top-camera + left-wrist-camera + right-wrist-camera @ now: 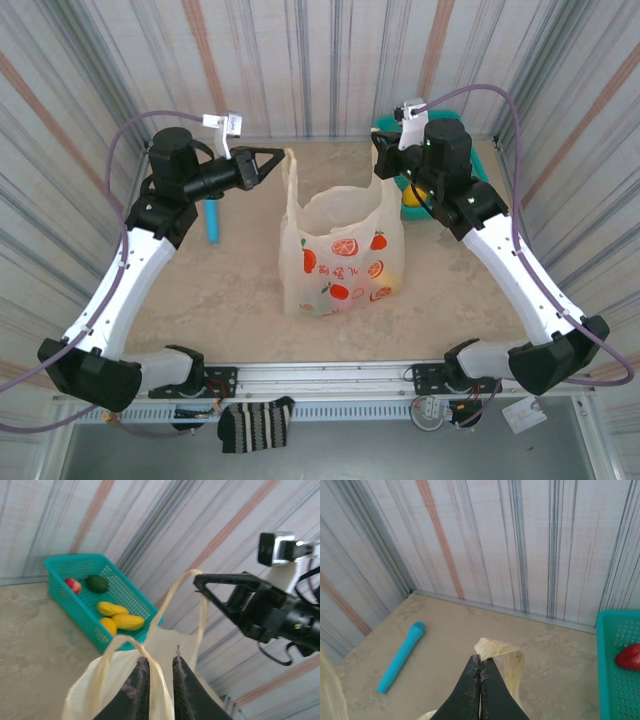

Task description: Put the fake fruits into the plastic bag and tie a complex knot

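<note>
At twelve o'clock on the desk (pixel 220 290), one plastic bag (pixel 340 262) handle is pinched by the right jaw; fake fruits (pixel 120 620) remain in the basket (pixel 65 565), so filling is judged unfinished and the knot untied.

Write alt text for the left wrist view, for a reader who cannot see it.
The left gripper's dark fingers are parted at a loop handle of the cream plastic bag in the foreground. Behind, a teal mesh basket holds fake fruits: red, green and yellow. The right gripper holds the bag's other handle up at right.
</note>
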